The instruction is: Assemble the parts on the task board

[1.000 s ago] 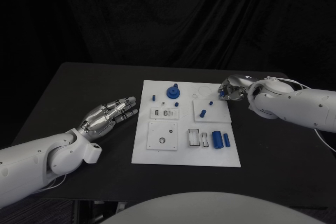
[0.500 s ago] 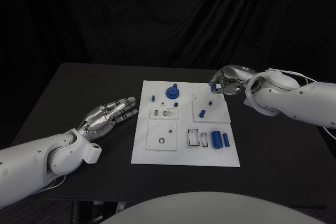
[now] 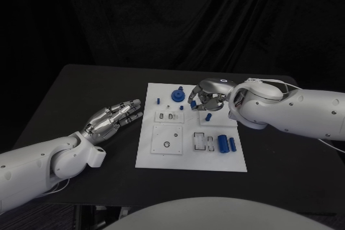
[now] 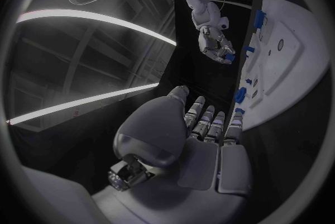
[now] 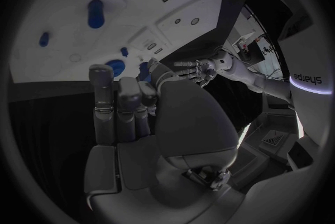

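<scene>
The white task board (image 3: 188, 157) lies in the middle of the black table. My right hand (image 3: 206, 99) hovers over its far middle, pinching a small blue part (image 3: 193, 104) between thumb and fingers; the left wrist view shows that hand (image 4: 211, 41) with the blue part (image 4: 228, 58), and it also shows in the right wrist view (image 5: 144, 71). Just left of it a blue round knob (image 3: 177, 95) stands in the board. A blue peg (image 3: 208, 116) stands below the hand. My left hand (image 3: 113, 118) is held open above the table, left of the board, fingers spread and holding nothing.
Two blue cylinders (image 3: 223, 142) lie side by side on the board's right near part, beside rectangular slots (image 3: 198, 140). Small blue pegs (image 3: 157, 99) stand at the board's far left. A square plate with a round hole (image 3: 166, 139) sits at the near left.
My right hand has carried the small blue part leftward, from the board's far right edge to over its far middle near the knob. The left hand has stayed put.
</scene>
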You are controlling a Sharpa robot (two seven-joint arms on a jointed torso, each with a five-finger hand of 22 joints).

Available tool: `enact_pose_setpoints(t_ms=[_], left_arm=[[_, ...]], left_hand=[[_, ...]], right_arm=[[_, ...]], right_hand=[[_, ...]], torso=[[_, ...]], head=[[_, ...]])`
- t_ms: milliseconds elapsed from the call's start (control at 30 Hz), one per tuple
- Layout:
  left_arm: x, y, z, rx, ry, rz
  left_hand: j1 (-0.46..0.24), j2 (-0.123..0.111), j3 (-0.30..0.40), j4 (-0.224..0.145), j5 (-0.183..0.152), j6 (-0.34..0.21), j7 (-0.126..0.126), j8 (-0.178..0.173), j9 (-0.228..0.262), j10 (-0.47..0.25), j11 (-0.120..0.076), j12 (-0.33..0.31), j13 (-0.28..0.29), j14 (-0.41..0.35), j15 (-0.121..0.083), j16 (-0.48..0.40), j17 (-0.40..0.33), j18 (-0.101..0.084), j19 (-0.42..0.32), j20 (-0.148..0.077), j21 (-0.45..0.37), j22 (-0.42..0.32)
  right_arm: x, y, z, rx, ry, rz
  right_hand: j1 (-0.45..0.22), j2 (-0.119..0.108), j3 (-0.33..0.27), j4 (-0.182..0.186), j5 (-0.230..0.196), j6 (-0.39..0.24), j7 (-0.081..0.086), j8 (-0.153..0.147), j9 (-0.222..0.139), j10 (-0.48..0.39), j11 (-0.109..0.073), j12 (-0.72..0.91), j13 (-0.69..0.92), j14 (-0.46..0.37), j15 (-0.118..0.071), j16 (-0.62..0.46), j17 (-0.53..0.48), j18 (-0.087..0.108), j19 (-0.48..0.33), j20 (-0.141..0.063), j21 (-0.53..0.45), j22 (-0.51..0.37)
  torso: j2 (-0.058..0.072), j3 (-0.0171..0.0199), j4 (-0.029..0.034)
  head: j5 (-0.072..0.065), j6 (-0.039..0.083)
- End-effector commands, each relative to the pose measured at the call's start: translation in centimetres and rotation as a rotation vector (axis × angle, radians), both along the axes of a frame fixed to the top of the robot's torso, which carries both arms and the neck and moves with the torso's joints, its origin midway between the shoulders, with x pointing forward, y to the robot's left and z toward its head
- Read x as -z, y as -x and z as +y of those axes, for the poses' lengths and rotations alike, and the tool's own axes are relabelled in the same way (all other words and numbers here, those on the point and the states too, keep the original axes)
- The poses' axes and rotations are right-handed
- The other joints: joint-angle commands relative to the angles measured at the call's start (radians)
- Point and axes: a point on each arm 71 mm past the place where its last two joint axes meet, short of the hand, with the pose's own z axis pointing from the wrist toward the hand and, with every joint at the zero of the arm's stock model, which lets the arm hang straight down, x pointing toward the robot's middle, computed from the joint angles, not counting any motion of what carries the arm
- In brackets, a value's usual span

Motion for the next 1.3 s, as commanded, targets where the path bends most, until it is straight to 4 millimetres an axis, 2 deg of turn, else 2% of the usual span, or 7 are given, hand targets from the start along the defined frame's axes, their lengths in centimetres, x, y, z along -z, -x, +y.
enact_pose_setpoints(t_ms=[33, 300, 467, 567, 833, 1100, 1300], left_arm=[[-0.5, 0.0, -0.2, -0.013, 0.060, -0.050], [-0.4, -0.1, -0.5, -0.005, 0.063, -0.047], [-0.4, -0.1, -0.6, -0.002, 0.063, -0.046], [-0.4, -0.1, -0.6, -0.001, 0.063, -0.045], [-0.4, -0.1, -0.8, 0.003, 0.063, -0.042], [-0.4, -0.1, -0.8, 0.005, 0.062, -0.040], [-0.4, -0.1, -0.8, 0.006, 0.061, -0.038]], left_hand=[[-0.009, 0.001, 0.007, 0.001, -0.004, -0.002, 0.007, 0.006, 0.002, 0.002, 0.006, 0.005, 0.002, 0.000, 0.007, 0.001, -0.001, 0.017, 0.002, 0.006, 0.003, 0.001], [-0.010, 0.001, 0.008, 0.002, -0.006, -0.003, 0.007, 0.006, 0.002, 0.002, 0.006, 0.005, 0.001, 0.000, 0.007, 0.001, -0.001, 0.017, 0.002, 0.007, 0.003, 0.001], [-0.011, 0.001, 0.008, 0.002, -0.008, -0.004, 0.007, 0.005, 0.002, 0.001, 0.006, 0.004, 0.001, -0.001, 0.007, 0.001, -0.001, 0.017, 0.002, 0.007, 0.003, 0.001], [-0.011, 0.001, 0.008, 0.002, -0.008, -0.004, 0.007, 0.005, 0.002, 0.001, 0.006, 0.004, 0.001, -0.001, 0.007, 0.001, -0.001, 0.017, 0.002, 0.007, 0.003, 0.001], [-0.012, 0.001, 0.009, 0.002, -0.012, -0.005, 0.007, 0.005, 0.001, 0.000, 0.005, 0.004, 0.001, -0.001, 0.006, 0.001, -0.001, 0.017, 0.001, 0.007, 0.003, 0.001], [-0.012, 0.001, 0.009, 0.002, -0.012, -0.005, 0.007, 0.005, 0.001, 0.000, 0.005, 0.004, 0.001, -0.001, 0.006, 0.001, -0.001, 0.017, 0.001, 0.007, 0.003, 0.001], [-0.013, 0.001, 0.010, 0.002, -0.014, -0.004, 0.007, 0.006, 0.002, 0.000, 0.004, 0.004, 0.001, -0.001, 0.006, 0.001, -0.001, 0.017, 0.001, 0.006, 0.003, 0.001]], right_arm=[[1.2, 0.0, 0.7, -0.004, 0.068, 0.065], [3.0, -0.2, 2.7, -0.029, 0.117, 0.091], [3.8, -0.5, 3.2, -0.028, 0.135, 0.098], [4.2, -0.8, 3.4, -0.021, 0.140, 0.095], [4.3, -1.1, 3.9, -0.016, 0.134, 0.081], [4.4, -1.5, 4.2, -0.010, 0.133, 0.073], [4.5, -1.9, 4.4, -0.002, 0.136, 0.066]], right_hand=[[0.002, 0.004, -0.007, 0.001, -0.005, 0.004, 0.000, 0.001, 0.039, -0.001, -0.001, -0.004, -0.006, 0.002, 0.000, -0.008, -0.004, 0.014, -0.001, 0.001, -0.011, 0.011], [0.004, 0.002, -0.009, -0.001, -0.005, 0.002, 0.003, -0.001, 0.042, -0.009, 0.002, -0.011, -0.011, -0.003, 0.002, -0.018, -0.010, 0.016, -0.008, 0.002, -0.030, 0.006], [0.003, 0.000, -0.011, -0.001, -0.004, 0.001, 0.003, -0.002, 0.043, -0.011, 0.002, -0.013, -0.013, -0.004, 0.003, -0.020, -0.011, 0.017, -0.009, 0.003, -0.034, 0.006], [0.003, 0.000, -0.011, -0.001, -0.004, 0.001, 0.004, -0.003, 0.044, -0.011, 0.003, -0.014, -0.014, -0.005, 0.003, -0.023, -0.013, 0.017, -0.010, 0.003, -0.037, 0.005], [0.003, 0.000, -0.011, -0.001, -0.002, 0.001, 0.004, -0.003, 0.044, -0.011, 0.003, -0.013, -0.013, -0.005, 0.003, -0.023, -0.013, 0.018, -0.010, 0.003, -0.039, 0.004], [0.004, 0.001, -0.010, -0.002, -0.001, 0.001, 0.004, -0.003, 0.045, -0.011, 0.003, -0.013, -0.013, -0.006, 0.004, -0.023, -0.013, 0.018, -0.010, 0.003, -0.040, 0.004], [0.002, 0.001, -0.011, -0.001, 0.000, 0.000, 0.006, -0.004, 0.046, -0.013, 0.004, -0.015, -0.015, -0.006, 0.004, -0.024, -0.013, 0.018, -0.012, 0.004, -0.044, 0.004]], torso=[[-0.003, 0.0000, 0.0013], [-0.003, -0.0001, 0.0037], [-0.003, -0.0007, 0.0009], [-0.002, -0.0002, 0.0022], [0.001, 0.0022, 0.0031], [0.001, 0.0010, -0.0010], [0.001, 0.0012, -0.0005]], head=[[0.001, 0.000], [0.004, 0.000], [0.008, 0.000], [0.006, 0.000], [0.003, 0.000], [0.004, 0.000], [0.001, 0.000]])
